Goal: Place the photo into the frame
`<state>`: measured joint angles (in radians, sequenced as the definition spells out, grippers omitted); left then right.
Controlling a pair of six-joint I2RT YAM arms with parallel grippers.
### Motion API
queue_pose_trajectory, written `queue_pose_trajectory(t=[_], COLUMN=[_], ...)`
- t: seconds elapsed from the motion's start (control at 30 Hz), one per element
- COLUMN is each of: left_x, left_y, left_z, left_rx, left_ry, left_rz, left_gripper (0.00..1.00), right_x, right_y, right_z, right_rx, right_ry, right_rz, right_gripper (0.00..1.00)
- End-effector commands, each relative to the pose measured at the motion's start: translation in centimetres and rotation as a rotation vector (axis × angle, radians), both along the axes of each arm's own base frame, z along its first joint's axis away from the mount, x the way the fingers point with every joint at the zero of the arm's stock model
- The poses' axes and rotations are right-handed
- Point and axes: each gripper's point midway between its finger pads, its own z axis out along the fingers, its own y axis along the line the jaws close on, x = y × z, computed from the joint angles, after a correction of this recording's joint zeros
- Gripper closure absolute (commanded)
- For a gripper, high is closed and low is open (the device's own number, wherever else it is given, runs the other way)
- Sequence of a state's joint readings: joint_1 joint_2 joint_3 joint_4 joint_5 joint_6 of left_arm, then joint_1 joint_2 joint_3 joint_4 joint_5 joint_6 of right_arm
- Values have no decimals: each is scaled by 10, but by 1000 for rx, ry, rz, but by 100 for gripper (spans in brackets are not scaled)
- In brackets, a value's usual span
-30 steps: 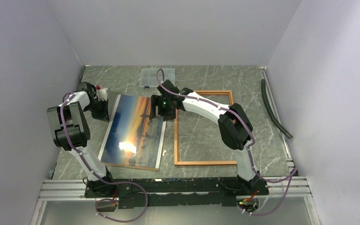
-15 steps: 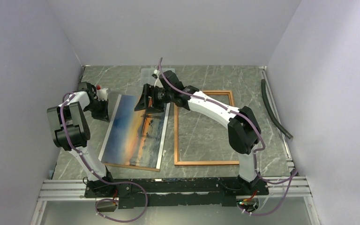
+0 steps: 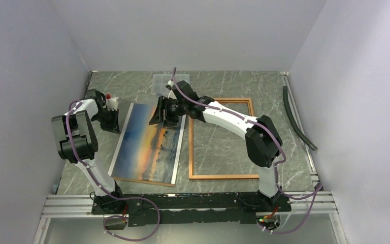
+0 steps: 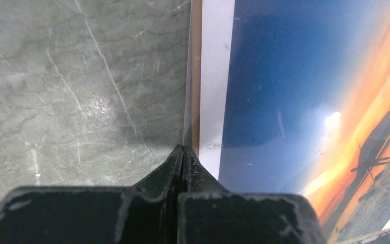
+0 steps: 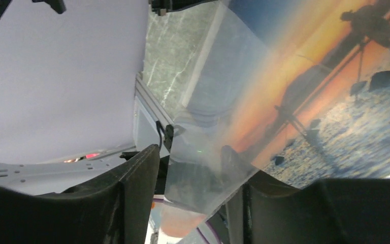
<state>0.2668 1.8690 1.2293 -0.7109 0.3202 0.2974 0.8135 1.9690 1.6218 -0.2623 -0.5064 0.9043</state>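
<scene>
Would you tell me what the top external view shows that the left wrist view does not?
Only the top external shows the frame, lying right of the photo, and the right gripper at the photo's far edge. Only the left wrist shows the left gripper shut at the photo's edge, beside a brown strip. Both show the photo and table.

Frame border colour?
Orange-brown, on the large rectangular picture frame; top external view shows it best.

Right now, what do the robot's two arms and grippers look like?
The left arm and right arm have white rounded links joined by chunky black joint housings, with purple cables running along them. The left gripper and right gripper have matte black tapered fingers; the left's show pale scuffs.
</scene>
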Motion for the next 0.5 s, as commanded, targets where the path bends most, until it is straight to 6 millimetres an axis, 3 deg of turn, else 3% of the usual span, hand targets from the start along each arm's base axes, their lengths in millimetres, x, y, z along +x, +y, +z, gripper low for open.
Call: queue_pose_trajectory(t=[0.0, 0.1, 0.27, 0.33, 0.47], left_x=[3, 7, 17, 19, 24], left_y=[-4, 2, 8, 9, 4], left_z=[21, 30, 59, 74, 103], left_rx=[-17, -10, 13, 18, 8], left_ry=[-32, -42, -97, -118, -160], left_rz=[-5, 7, 3, -1, -14], left_gripper=[97, 92, 68, 62, 55], right_x=[9, 13, 24, 29, 41], right_y=[-15, -23, -31, -39, -78], right_z=[28, 28, 43, 60, 101], right_rx=[8, 4, 17, 27, 21], right_ry=[-66, -70, -89, -117, -200], right_rz=[-56, -81, -78, -57, -51], right_gripper=[55, 73, 99, 100, 100])
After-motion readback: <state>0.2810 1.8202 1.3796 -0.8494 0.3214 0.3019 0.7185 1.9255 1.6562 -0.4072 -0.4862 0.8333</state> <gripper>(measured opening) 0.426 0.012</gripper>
